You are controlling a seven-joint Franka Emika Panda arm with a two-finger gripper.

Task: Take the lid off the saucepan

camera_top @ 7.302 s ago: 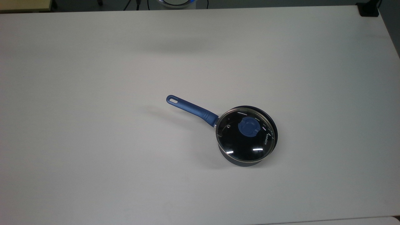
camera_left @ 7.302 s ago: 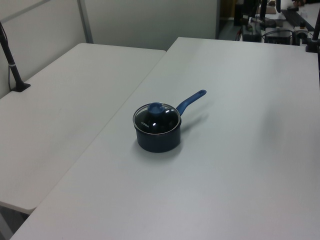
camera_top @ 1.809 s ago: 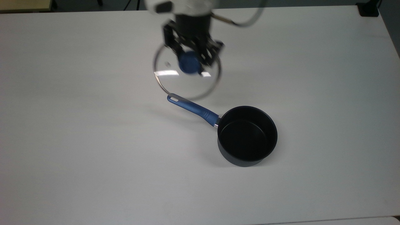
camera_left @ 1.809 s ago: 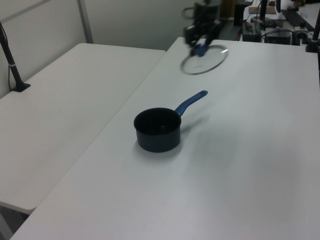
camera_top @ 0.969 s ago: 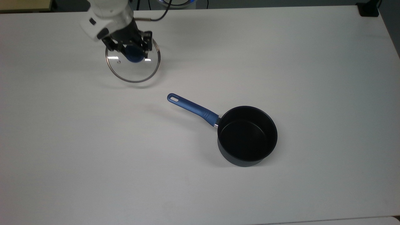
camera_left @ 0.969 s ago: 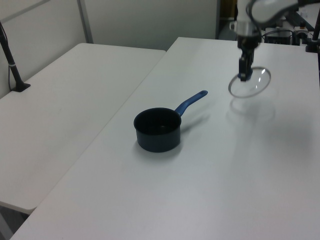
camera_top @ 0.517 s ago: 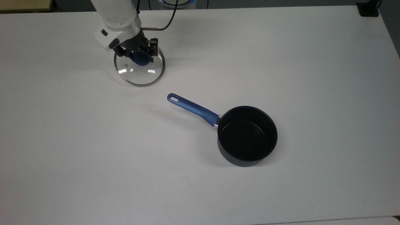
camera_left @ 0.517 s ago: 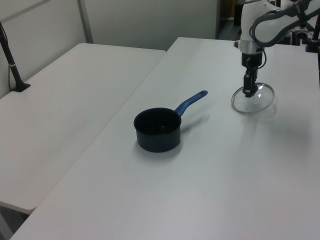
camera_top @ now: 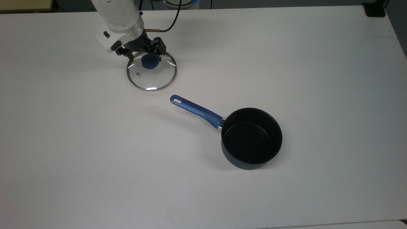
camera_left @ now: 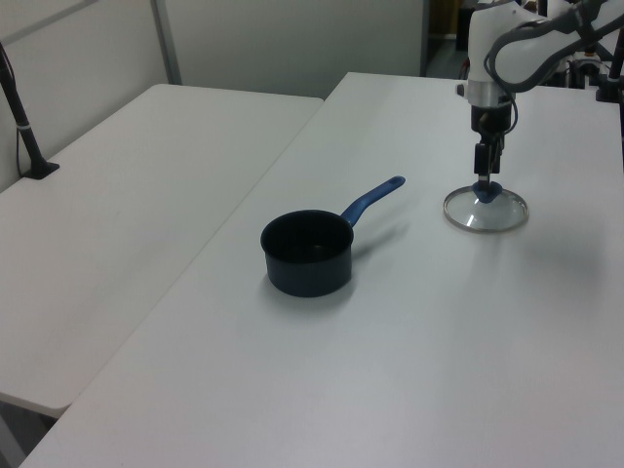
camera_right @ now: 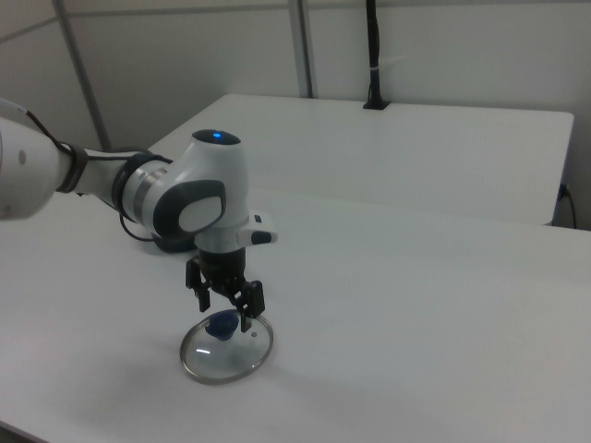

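1. White table (camera_top: 286, 57) carries all items.
2. Lid (camera_top: 151, 76) lies flat on it, well apart from the saucepan (camera_top: 251, 138), beyond the handle's end.
3. Gripper (camera_top: 147, 53), directly above the knob, fingers spread to either side of it; retreat is judged straight up.

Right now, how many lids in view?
1. The glass lid lies flat on the white table, beyond the end of the saucepan handle, under the open gripper. The saucepan is uncovered.
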